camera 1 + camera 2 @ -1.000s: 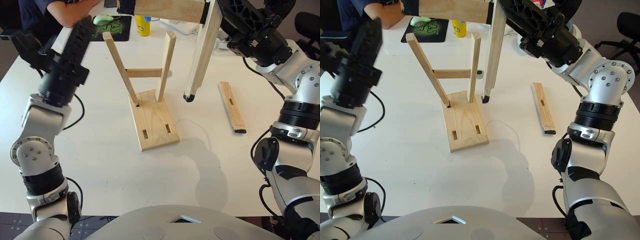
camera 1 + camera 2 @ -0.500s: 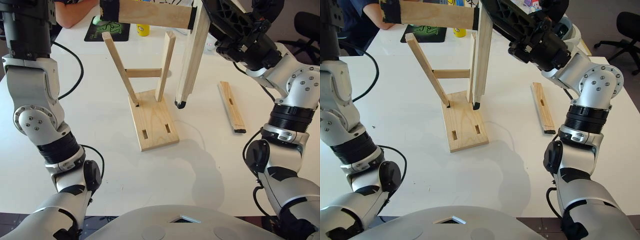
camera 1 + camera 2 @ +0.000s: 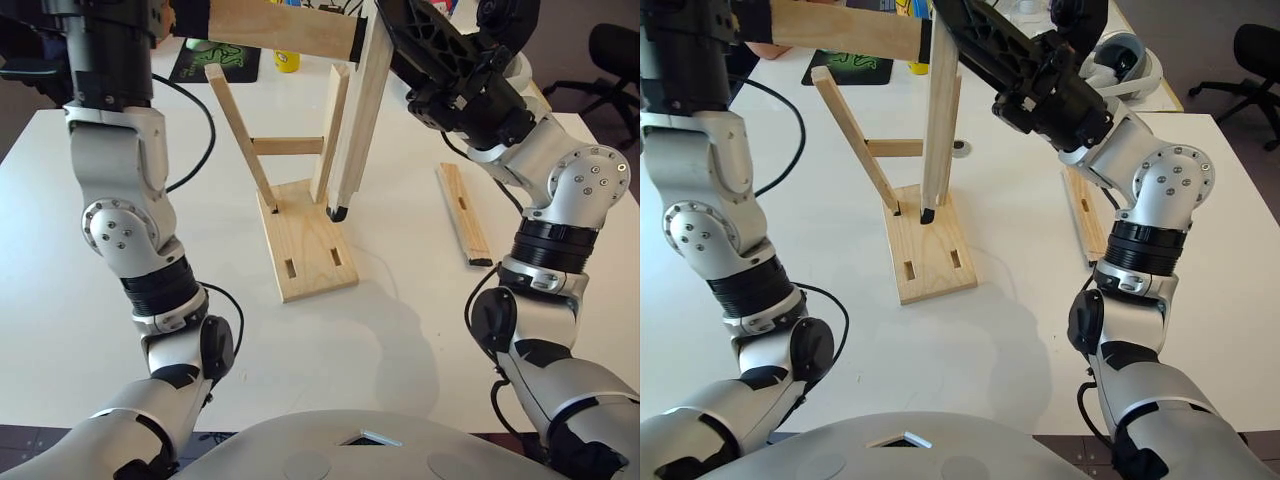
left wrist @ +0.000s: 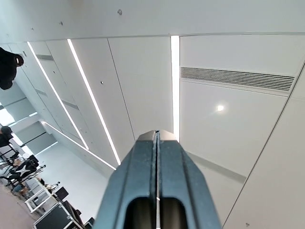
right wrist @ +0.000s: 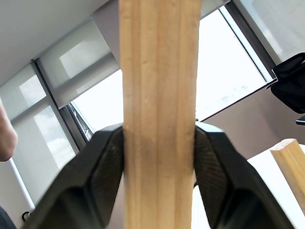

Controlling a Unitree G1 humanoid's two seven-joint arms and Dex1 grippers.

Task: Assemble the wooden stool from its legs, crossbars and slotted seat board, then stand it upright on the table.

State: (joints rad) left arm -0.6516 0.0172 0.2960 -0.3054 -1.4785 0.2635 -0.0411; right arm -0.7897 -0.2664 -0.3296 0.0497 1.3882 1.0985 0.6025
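Observation:
The slotted seat board (image 3: 305, 243) lies flat on the white table (image 3: 200, 290). Two legs (image 3: 240, 135) joined by a crossbar (image 3: 287, 146) stand in its far slots. My right gripper (image 5: 159, 181) is shut on a second leg (image 3: 358, 120), held nearly upright high above the table. That leg's black tip (image 3: 338, 213) hangs well above the board's height, beside the standing pair. A wooden bar (image 3: 280, 28) joined to its top runs left toward my raised left arm. My left gripper (image 4: 156, 143) points at the ceiling, fingers shut on nothing.
A loose slotted wooden bar (image 3: 465, 212) lies on the table to the right. A yellow cup (image 3: 286, 58) and a black mouse pad (image 3: 215, 65) sit at the far edge. An office chair (image 3: 615, 50) stands beyond the right side.
My right arm has carried the held leg frame leftward at about the same height, its black tip still high above the seat board. My left arm has swung up to upright at the left.

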